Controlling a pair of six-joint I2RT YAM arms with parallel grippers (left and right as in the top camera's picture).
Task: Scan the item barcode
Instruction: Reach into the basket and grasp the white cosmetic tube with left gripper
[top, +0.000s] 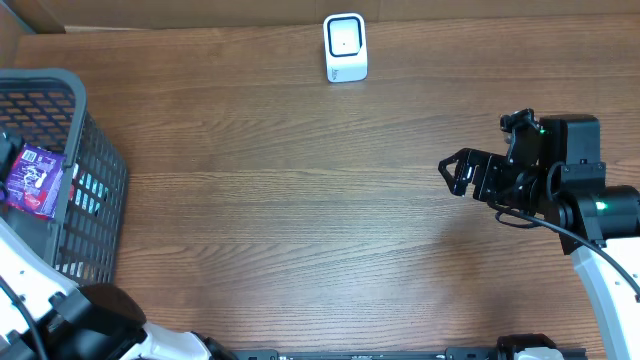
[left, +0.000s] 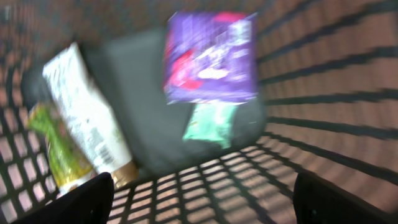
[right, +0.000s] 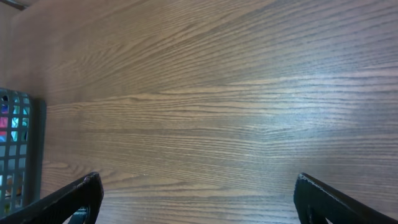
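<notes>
Wood-grain tabletop (top: 300, 200) with white barcode scanner (top: 345, 47) at far edge, purple packet (left: 211, 56) lying inside grey mesh basket (top: 100, 190) at left beneath wide-open left gripper (left: 202, 193), right gripper (right: 196, 190) spread open over bare wood.

Ahead of my left pincer (left: 202, 186) everything smears: I cannot read any print or barcode on the purple packet (left: 211, 59), white tube (left: 87, 118) or green pouch (left: 211, 124). The pincer's fingers (left: 74, 202) are cropped by the bottom edge. Overhead, the basket (top: 100, 200) around it runs off the left edge.
</notes>
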